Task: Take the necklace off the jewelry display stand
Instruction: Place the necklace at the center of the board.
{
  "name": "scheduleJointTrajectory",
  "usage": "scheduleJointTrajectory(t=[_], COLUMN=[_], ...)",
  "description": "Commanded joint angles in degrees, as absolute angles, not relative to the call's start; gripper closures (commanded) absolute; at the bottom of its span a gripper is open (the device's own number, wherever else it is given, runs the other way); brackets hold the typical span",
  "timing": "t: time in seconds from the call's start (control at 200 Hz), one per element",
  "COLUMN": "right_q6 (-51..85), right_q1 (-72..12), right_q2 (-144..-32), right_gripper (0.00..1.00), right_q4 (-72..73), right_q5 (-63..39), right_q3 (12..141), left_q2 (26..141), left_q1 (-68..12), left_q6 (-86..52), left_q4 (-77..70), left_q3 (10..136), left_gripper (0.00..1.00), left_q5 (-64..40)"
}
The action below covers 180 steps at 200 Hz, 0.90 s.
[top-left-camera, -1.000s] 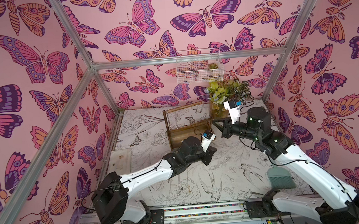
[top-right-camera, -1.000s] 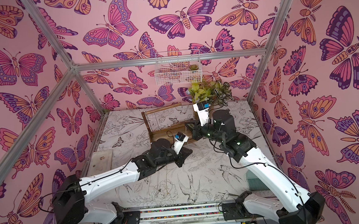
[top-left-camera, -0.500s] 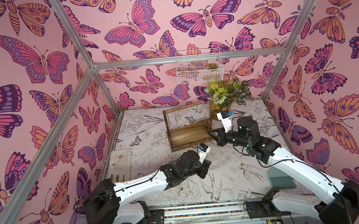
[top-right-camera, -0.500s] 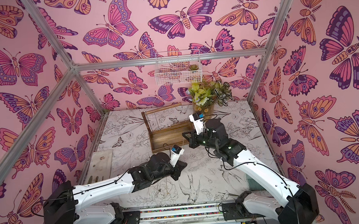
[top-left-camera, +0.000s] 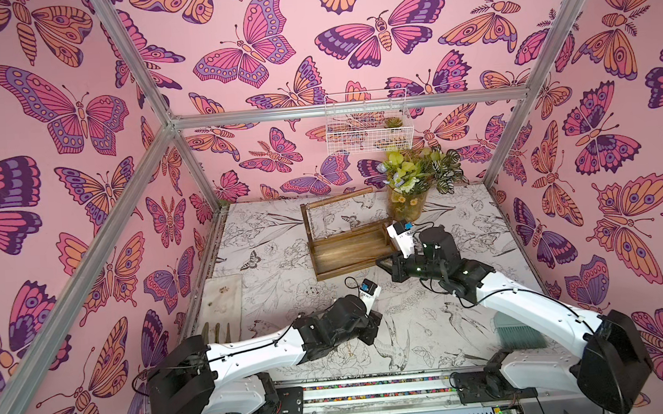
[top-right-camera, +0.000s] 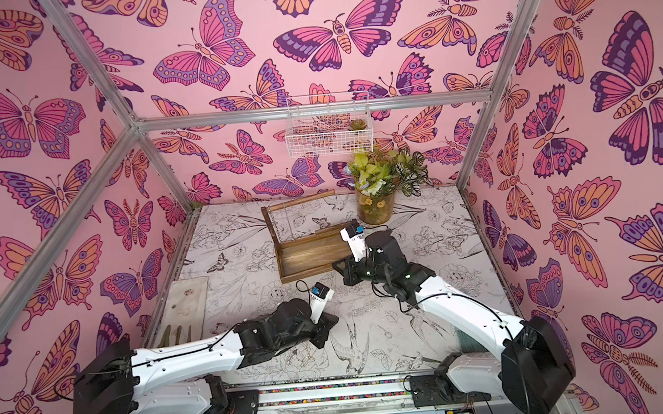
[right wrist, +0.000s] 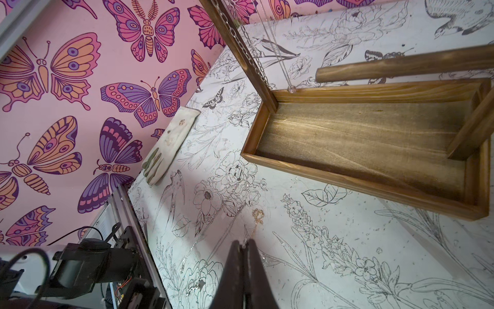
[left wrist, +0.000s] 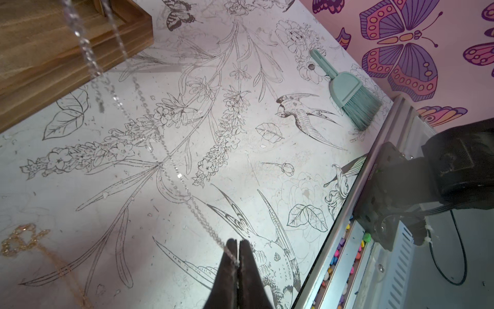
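necklace (left wrist: 177, 175): a fine silver chain, off the stand and strung through the air above the desk (left wrist: 240, 149), passing in front of the stand's near corner. Its upper end runs out of the left wrist view.
left end effector (left wrist: 237, 247): jaws pressed together on the lower end of the necklace. In a top view it sits low over the desk, in front of the stand (top-left-camera: 374, 329).
jewelry display stand (top-left-camera: 349, 250): brown wood, upright toward the back of the desk, with a bare tray base.
other chains: a heavy silver link chain (right wrist: 240, 45) hangs along one upright, and beside it is a thin strand ending in a clear bead (right wrist: 290, 89).
right end effector (right wrist: 243, 244): jaws closed, just in front of the tray's right front corner. A glint of fine chain shows at the tip, but I cannot tell whether it is pinched there.
gold necklace (left wrist: 18, 238): bunched loose on the desk, near the left end effector.
teal hand brush (left wrist: 350, 96): flat on the desk by the right wall.
glove (right wrist: 171, 139): flat on the desk by the left wall.
vase of flowers (top-left-camera: 407, 202): just behind the stand's right end.
white wire basket (top-left-camera: 368, 121): on the back wall, above the vase of flowers.
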<state>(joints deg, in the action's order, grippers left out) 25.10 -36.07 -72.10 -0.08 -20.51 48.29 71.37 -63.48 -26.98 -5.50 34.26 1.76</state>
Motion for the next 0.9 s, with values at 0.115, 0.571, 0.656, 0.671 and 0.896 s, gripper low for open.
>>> scheduleJointTrajectory(t=[0.115,0.571,0.656,0.671,0.896], right_q6=[25.7,25.6,25.5,25.5,25.3], right_q1=[-37.6,-40.1,-40.2,-40.2,-40.6], right_q2=[-75.0,-82.9,-84.2,-84.3,-86.9], right_gripper=[1.00,1.00,1.00,1.00,1.00], right_q4=[3.9,9.4,10.1,10.2,11.5], right_q5=[-21.3,-21.3,-21.3,-21.4,-21.6], right_q3=[46.7,45.2,45.1,45.1,45.0], left_q2=[70.9,71.6,71.9,72.0,74.9], left_q1=[-65.6,-70.3,-71.0,-71.2,-72.8], left_q6=[-31.2,-37.0,-37.9,-38.0,-40.4], left_q4=[-4.8,-4.9,-4.9,-4.9,-5.0], left_q3=[30.9,27.3,26.9,26.9,26.2], left_gripper=[0.95,0.96,0.96,0.96,0.96], left_q5=[4.5,8.6,9.1,9.3,10.0])
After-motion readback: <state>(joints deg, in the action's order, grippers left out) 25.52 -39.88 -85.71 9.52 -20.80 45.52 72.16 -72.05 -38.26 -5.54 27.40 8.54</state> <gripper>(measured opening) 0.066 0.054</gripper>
